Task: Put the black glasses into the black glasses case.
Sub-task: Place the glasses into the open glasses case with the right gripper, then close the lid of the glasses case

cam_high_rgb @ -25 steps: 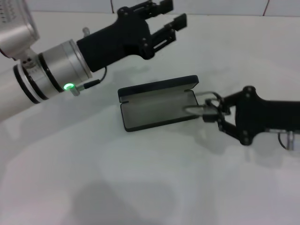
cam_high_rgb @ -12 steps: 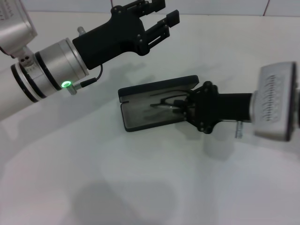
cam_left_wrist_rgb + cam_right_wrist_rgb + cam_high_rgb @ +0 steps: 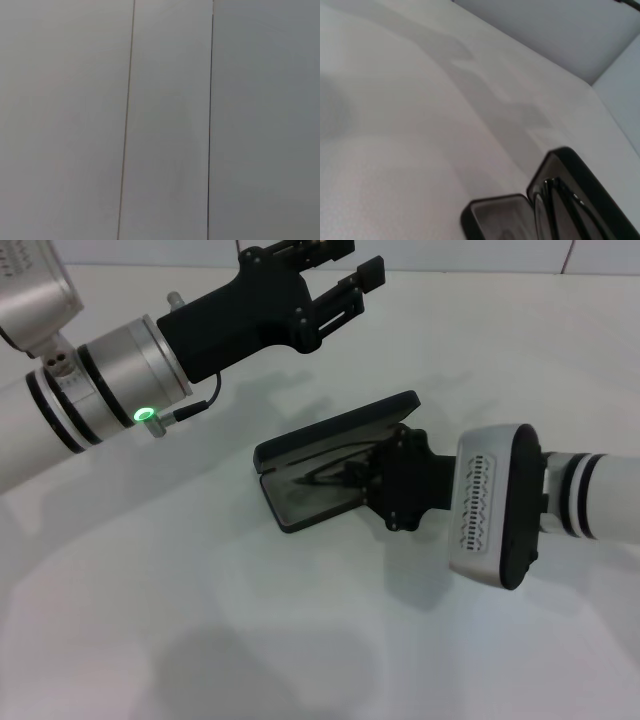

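While the right gripper [image 3: 362, 476] reaches into the open black glasses case [image 3: 300, 508] near the bench's middle, seemingly clenched on the black glasses [image 3: 325, 476], it should lower them flat onto the grey lining before letting go. Farther off, toward the far edge, the left gripper [image 3: 345, 275] hovers with fingers spread, holding nothing.

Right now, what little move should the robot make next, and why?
Probably let go: the black glasses already lie over the grey lining of the open black glasses case, with the right gripper reaching into it. The left gripper hangs open above, apart.
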You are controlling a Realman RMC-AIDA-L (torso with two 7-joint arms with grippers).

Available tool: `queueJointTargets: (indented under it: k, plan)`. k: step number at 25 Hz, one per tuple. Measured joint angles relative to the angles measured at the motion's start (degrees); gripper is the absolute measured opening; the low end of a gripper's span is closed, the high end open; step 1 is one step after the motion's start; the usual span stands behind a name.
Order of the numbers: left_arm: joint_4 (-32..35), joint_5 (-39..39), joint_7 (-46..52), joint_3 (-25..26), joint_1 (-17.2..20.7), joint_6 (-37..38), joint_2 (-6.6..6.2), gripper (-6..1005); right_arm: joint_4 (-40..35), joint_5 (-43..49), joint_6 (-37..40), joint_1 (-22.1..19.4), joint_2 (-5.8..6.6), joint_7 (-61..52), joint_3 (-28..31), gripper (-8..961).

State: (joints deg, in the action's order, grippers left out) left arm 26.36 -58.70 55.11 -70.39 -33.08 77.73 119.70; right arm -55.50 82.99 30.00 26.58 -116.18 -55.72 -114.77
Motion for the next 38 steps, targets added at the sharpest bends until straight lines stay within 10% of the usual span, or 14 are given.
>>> queueJointTargets:
  k: [24, 38]
  plan:
    - [0.0, -0.6, 0.0, 0.0, 0.3, 0.0, 0.01, 493, -3.0, 1.5, -10.2, -0.9, 0.03, 0.1, -7.6, 164]
    - [0.1, -0.8, 0.5, 0.0, 1.3, 0.0, -0.31, 494, -7.6, 8.5, -0.4, -4.3, 0.78, -7.9, -1.6, 235]
